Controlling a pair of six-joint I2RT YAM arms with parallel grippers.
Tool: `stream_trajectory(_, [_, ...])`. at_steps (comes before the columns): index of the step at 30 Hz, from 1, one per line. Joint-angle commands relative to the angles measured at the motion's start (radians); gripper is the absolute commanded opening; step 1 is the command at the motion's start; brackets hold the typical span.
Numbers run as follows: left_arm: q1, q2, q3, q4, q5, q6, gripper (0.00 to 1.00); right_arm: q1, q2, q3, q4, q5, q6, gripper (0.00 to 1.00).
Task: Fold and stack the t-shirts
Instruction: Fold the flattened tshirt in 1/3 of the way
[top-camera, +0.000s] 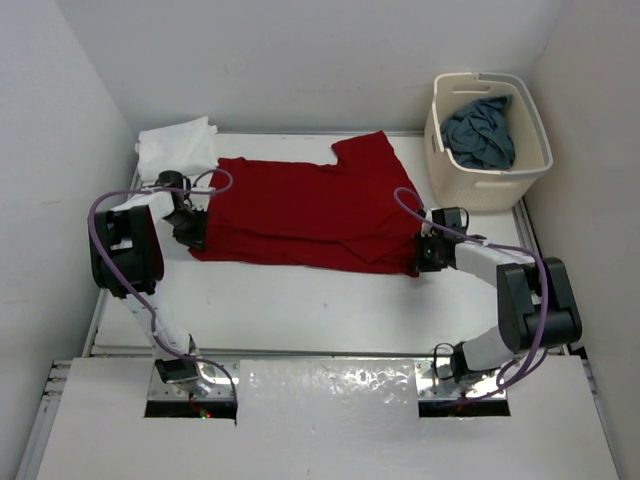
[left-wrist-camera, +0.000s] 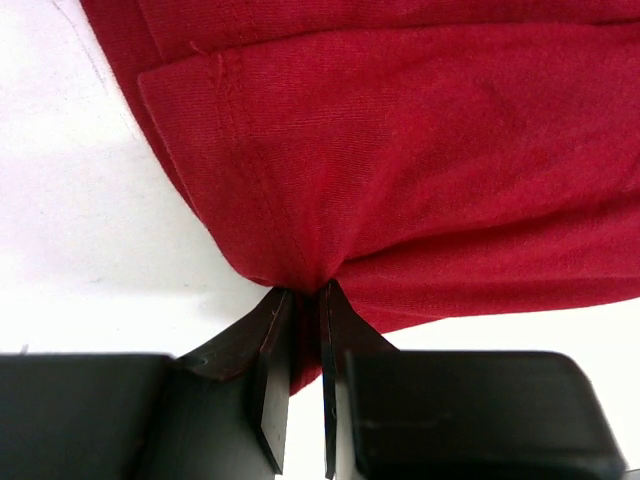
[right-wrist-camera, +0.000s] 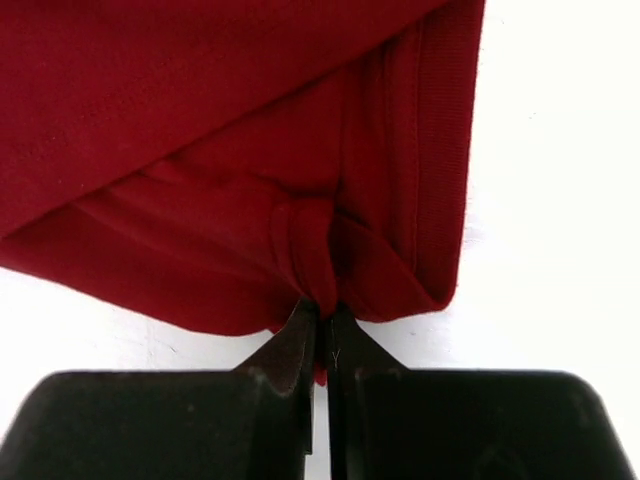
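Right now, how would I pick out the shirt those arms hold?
On the white table, between the two arms, a bright red cloth t-shirt lies spread flat, its near edge pinched by the left gripper and right gripper. Unlike it, the white shirt lies at the far left corner and the blue-grey shirt sits in the cream plastic basket.

The red t-shirt (top-camera: 300, 210) is soft, matt knit cloth with stitched hems. The fingers (left-wrist-camera: 270, 395) at its hem are smooth, matt black plastic. Under it the tabletop (top-camera: 300, 310) looks smooth, matt white. Beside the red t-shirt, the laundry basket (top-camera: 490, 185) is smooth cream plastic holding a limp blue-grey t-shirt (top-camera: 480, 130) of matt cloth.
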Motion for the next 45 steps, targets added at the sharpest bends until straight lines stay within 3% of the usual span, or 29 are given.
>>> stream_trajectory(1, [-0.005, -0.011, -0.012, -0.042, -0.067, 0.056, 0.00, -0.020, -0.009, -0.035, 0.034, -0.015, 0.039, 0.00])
stream_trajectory(9, [0.001, -0.059, -0.104, -0.120, -0.339, 0.136, 0.00, -0.084, -0.100, 0.039, -0.380, 0.098, 0.031, 0.00])
stream_trajectory(13, [0.002, -0.106, -0.148, -0.143, -0.344, 0.142, 0.00, -0.094, -0.045, 0.086, -0.542, 0.076, 0.029, 0.00])
stream_trajectory(17, [0.002, -0.142, -0.206, -0.182, -0.371, 0.153, 0.00, -0.094, -0.036, 0.093, -0.585, 0.101, 0.040, 0.00])
stream_trajectory(20, [0.002, -0.165, -0.237, -0.194, -0.367, 0.156, 0.00, -0.094, -0.033, 0.090, -0.590, 0.115, 0.037, 0.10])
stream_trajectory(21, [0.001, -0.168, -0.242, -0.199, -0.362, 0.155, 0.00, -0.094, -0.026, 0.089, -0.590, 0.115, 0.032, 0.23])
stream_trajectory(22, [0.002, -0.165, -0.243, -0.203, -0.357, 0.156, 0.00, -0.094, -0.019, 0.090, -0.595, 0.137, 0.031, 0.28])
stream_trajectory(24, [0.001, -0.165, -0.248, -0.222, -0.350, 0.158, 0.11, -0.094, 0.001, 0.101, -0.610, 0.163, 0.026, 0.39])
stream_trajectory(27, [0.001, -0.169, -0.251, -0.249, -0.345, 0.162, 0.35, -0.094, -0.008, 0.115, -0.621, 0.203, 0.025, 0.40])
stream_trajectory(30, [0.001, -0.194, -0.242, -0.280, -0.327, 0.170, 0.64, -0.094, -0.031, 0.129, -0.613, 0.207, 0.022, 0.40])
stream_trajectory(31, [0.002, -0.211, -0.225, -0.294, -0.330, 0.175, 0.83, -0.094, -0.042, 0.138, -0.609, 0.197, 0.013, 0.40])
stream_trajectory(36, [0.011, -0.235, -0.067, -0.289, -0.405, 0.166, 0.87, -0.092, -0.140, 0.173, -0.557, 0.136, -0.009, 0.41])
stream_trajectory(37, [0.015, -0.234, 0.020, -0.266, -0.429, 0.158, 0.93, -0.092, -0.152, 0.178, -0.544, 0.122, -0.012, 0.41])
stream_trajectory(40, [0.015, -0.234, 0.196, -0.179, -0.454, 0.097, 0.94, -0.090, -0.180, 0.211, -0.515, 0.085, -0.014, 0.41])
stream_trajectory(42, [0.005, -0.249, 0.325, -0.110, -0.372, 0.078, 0.91, -0.090, -0.174, 0.225, -0.501, 0.080, -0.015, 0.41])
stream_trajectory(43, [-0.007, -0.284, 0.348, -0.079, -0.230, 0.076, 0.85, -0.089, -0.160, 0.242, -0.494, 0.068, -0.012, 0.41])
stream_trajectory(44, [-0.078, -0.303, 0.362, -0.047, -0.180, 0.090, 0.78, -0.089, -0.151, 0.251, -0.475, 0.051, -0.011, 0.38])
stream_trajectory(45, [-0.141, -0.319, 0.367, -0.001, -0.154, 0.113, 0.60, -0.089, -0.140, 0.259, -0.464, 0.011, 0.002, 0.36])
